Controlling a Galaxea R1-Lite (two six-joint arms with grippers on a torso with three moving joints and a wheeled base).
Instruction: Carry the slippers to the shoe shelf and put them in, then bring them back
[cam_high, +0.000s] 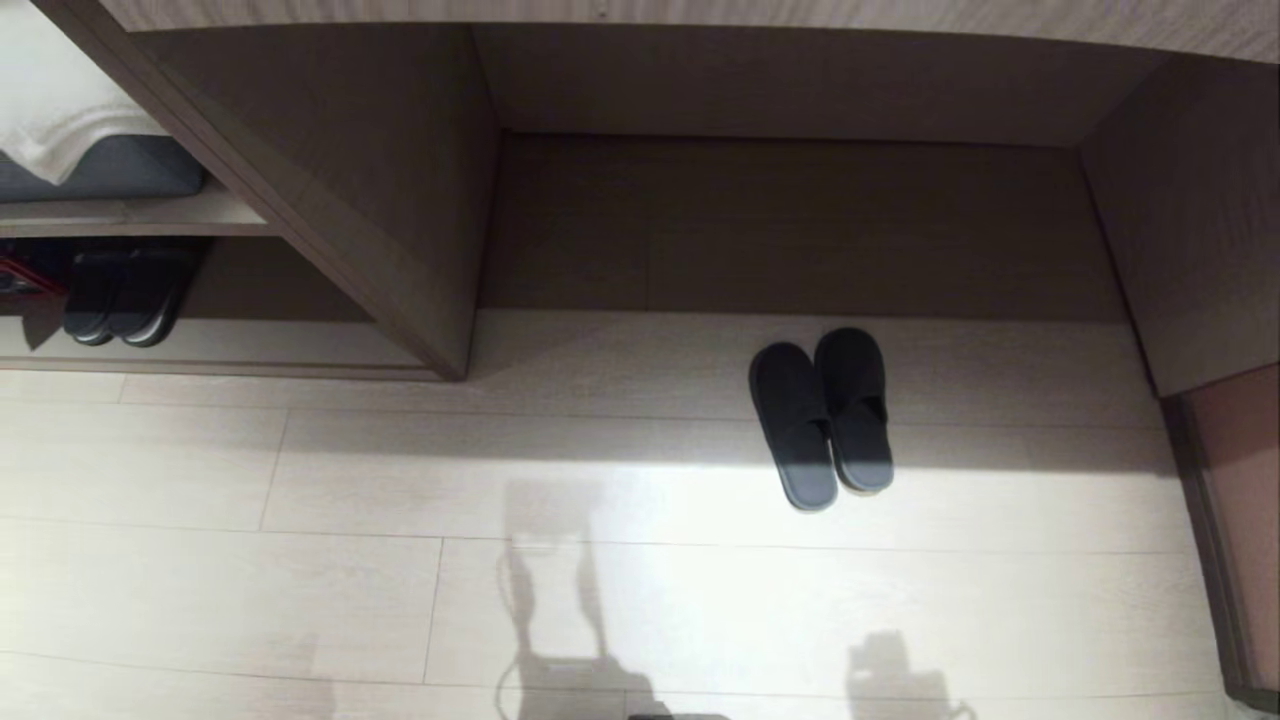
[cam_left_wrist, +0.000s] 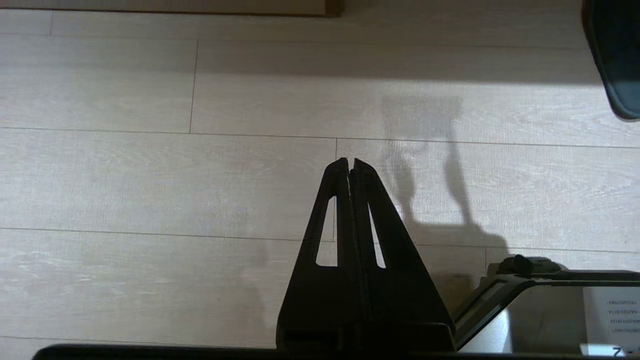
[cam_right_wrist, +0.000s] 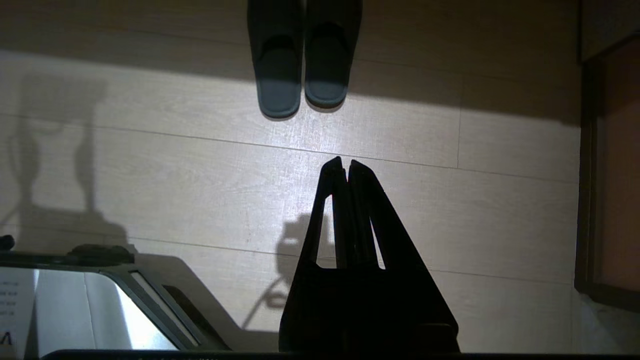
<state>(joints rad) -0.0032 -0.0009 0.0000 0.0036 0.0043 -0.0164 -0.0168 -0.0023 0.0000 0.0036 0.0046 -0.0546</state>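
Slippers: 1 grey-blue fabric pair (cam_high: 822, 418) sits side by side, touching, on the pale plank floor (cam_high: 300, 560), toes toward the wide desk recess (cam_high: 800, 220), open heels toward the robot, half in shadow and half in light.
Open room: bare floor stretches left of the pair and nearer the robot; the right is hemmed by a dark-trimmed upright panel (cam_high: 1215, 540).
Shoe shelf: the low cubby (cam_high: 250, 300) lies far left, past a slanting wood-grain divider (cam_high: 330, 230), well apart from the grey-blue pair.
Other footwear: 1 blacker pair (cam_high: 125, 295) already sits inside that cubby; folded white cloth (cam_high: 60, 100) rests on a grey pad on the ledge above.
Left gripper: (cam_left_wrist: 350, 162) hangs over bare floor, its 2 black tapered fingers pressed tip to tip, holding nothing.
Right gripper: (cam_right_wrist: 345, 162) hangs nearer than the slipper heels, apart from them, fingers likewise closed together and empty.
Writing: a white label (cam_left_wrist: 612, 312) on the robot's base shows small printed lines, too small to read.
Textures: matte laminate planks with fine grain and thin seams; slippers soft, round-toed, flat-soled.
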